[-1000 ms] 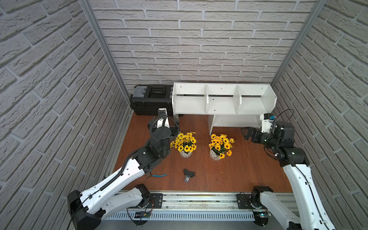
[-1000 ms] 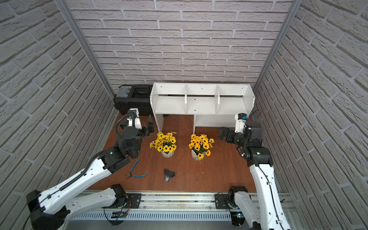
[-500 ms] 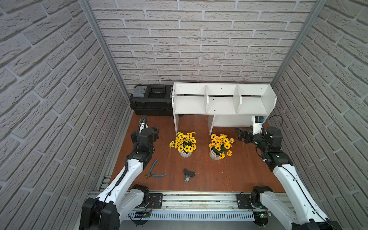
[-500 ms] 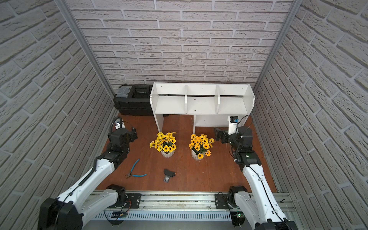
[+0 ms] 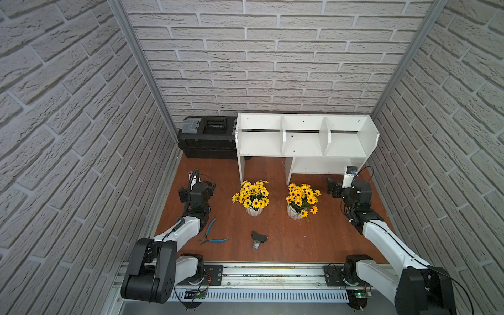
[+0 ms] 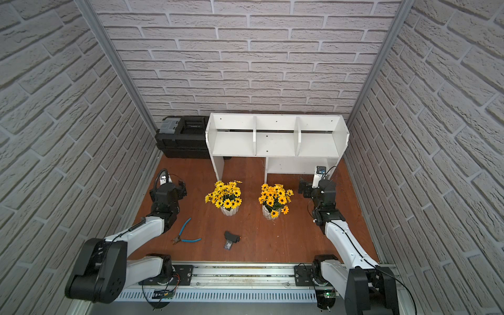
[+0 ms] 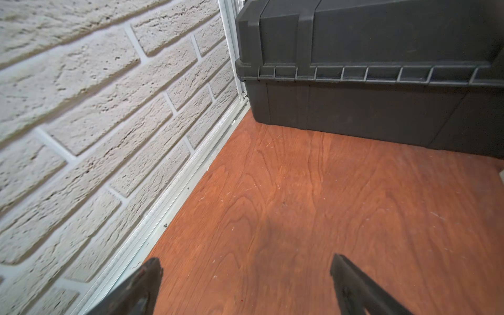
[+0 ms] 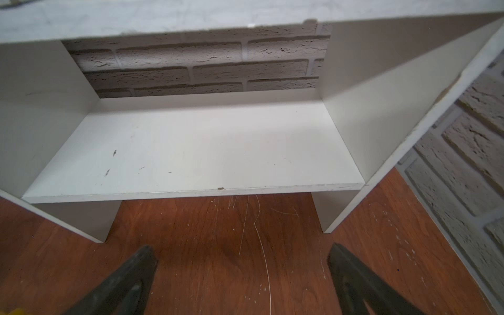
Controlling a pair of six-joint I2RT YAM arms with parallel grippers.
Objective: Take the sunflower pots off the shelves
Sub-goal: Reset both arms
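Standing on table [image 5: 300, 240] before shelves [image 5: 305, 141]: ribbed sunflower pot [image 5: 253, 212] & 2nd sunflower pot [image 5: 294, 216]. L tool [image 7: 245, 260], R tool [image 8: 241, 249] both wide, gripping nothing.

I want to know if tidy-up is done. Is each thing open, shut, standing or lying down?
Ribbed white ceramic pot of yellow flowers: upright on the brown wooden floor.
Twine-tied white pot of yellow flowers: upright on the floor.
White wooden shelf unit: no pots on it.
Black plastic toolbox: lid shut.
Blue-handled pliers: lying flat, handles spread.
Left gripper: open, holding nothing.
Right gripper: open, holding nothing.
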